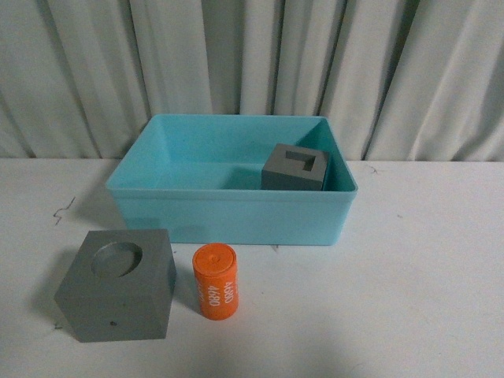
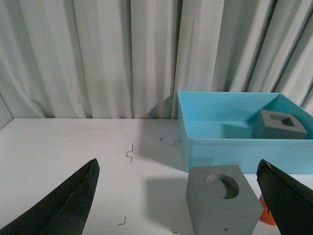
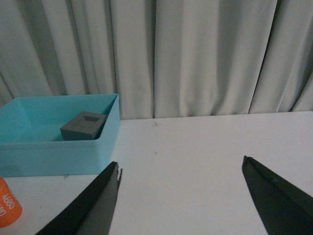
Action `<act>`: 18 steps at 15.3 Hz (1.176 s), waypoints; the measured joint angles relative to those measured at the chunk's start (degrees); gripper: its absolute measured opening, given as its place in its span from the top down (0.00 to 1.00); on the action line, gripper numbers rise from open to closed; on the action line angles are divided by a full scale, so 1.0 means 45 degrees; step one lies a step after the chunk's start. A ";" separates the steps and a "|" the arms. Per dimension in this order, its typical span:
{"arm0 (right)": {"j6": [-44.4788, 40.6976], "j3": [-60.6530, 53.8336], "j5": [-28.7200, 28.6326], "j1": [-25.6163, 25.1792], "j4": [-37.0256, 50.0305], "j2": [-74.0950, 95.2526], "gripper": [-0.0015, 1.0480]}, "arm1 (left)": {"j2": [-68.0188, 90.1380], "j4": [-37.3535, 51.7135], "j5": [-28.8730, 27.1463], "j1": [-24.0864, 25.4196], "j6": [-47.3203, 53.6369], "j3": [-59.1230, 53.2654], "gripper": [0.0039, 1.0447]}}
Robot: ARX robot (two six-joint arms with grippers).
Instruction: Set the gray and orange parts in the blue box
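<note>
The matte gray rectangular-holed cube (image 1: 294,168) already sits in the turquoise-blue plastic tub (image 1: 228,216), while the round-recessed gray cube (image 1: 118,287) and orange cylinder (image 1: 215,281) wait on the white worktop (image 1: 409,276), left claw (image 2: 177,165) and right claw (image 3: 180,163) both released.

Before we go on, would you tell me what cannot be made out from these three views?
- Front view: the blue box's near wall hides the lower part of the rectangular-hole cube; whether its hole goes through is unclear.
- Left wrist view: the orange cylinder is a sliver behind the round-recess cube and a finger of the left gripper.
- Right wrist view: the picture's edge cuts off most of the cylinder.
</note>
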 joint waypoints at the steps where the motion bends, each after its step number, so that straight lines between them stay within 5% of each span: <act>1: 0.0000 0.0000 0.0000 0.0000 0.0000 0.0000 0.24 | 0.0000 0.0000 0.0000 0.0000 0.0005 0.0000 0.06; 3: 0.0000 0.0000 0.0000 0.0000 0.0000 0.0000 0.18 | 0.0000 0.0000 0.0005 0.0000 0.0000 0.0000 0.06; 4: 0.0005 0.0000 0.0000 0.0000 0.0000 0.0000 0.08 | 0.0000 0.0000 0.0000 0.0000 0.0000 0.0000 0.06; 8: 0.0005 0.0000 0.0000 0.0000 0.0000 0.0000 0.06 | 0.0000 0.0000 0.0000 0.0000 0.0000 0.0005 0.06; 10: 0.0000 0.0000 -0.0039 0.0000 0.0000 0.0000 0.06 | 0.4056 -0.4580 0.1239 0.0243 -0.0874 0.2463 0.06; 14: 0.0000 0.0000 -0.0029 0.0000 0.0005 0.0000 0.06 | 1.0948 -0.0656 -0.0583 -0.2025 -0.0665 0.5105 0.06; 18: 0.0000 0.0000 -0.0024 0.0000 0.0000 0.0000 0.06 | 1.6296 0.1540 -0.0923 -0.2414 -0.0539 0.6445 0.06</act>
